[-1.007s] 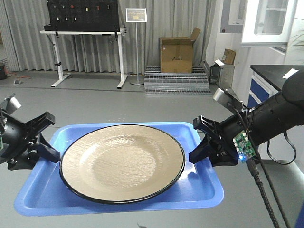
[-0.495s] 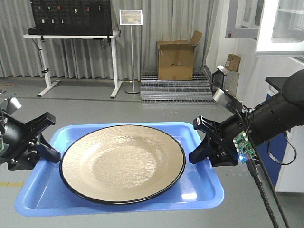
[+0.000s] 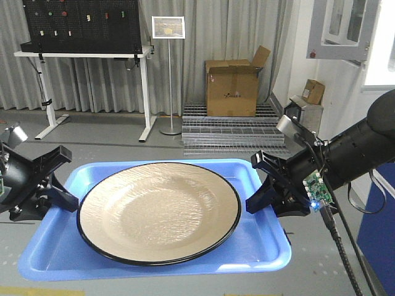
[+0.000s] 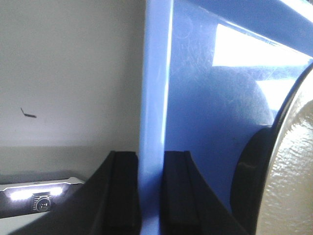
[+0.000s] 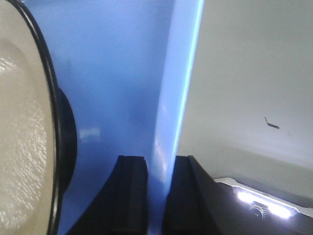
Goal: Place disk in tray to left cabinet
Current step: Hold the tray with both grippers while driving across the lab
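Left claw (image 3: pixel 62 179) and right claw (image 3: pixel 256 184) each pinched tight on one short-edge rim of the tray (image 3: pixel 259 240). Tray held level in the air, likely so the plate (image 3: pixel 159 209), lying mid-tray, won't slide. Cabinet in view.

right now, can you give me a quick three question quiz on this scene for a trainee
1. True or false: the disk lies inside the tray.
2. What do the left pincer and right pincer clamp? A: the disk's black rim. B: the tray's raised rim, one at each short end. C: nothing, both hang open.
3. Fill in: the cardboard box on the floor beyond the tray has its top flap ____.

Key: 1 true; 2 B; 3 open.
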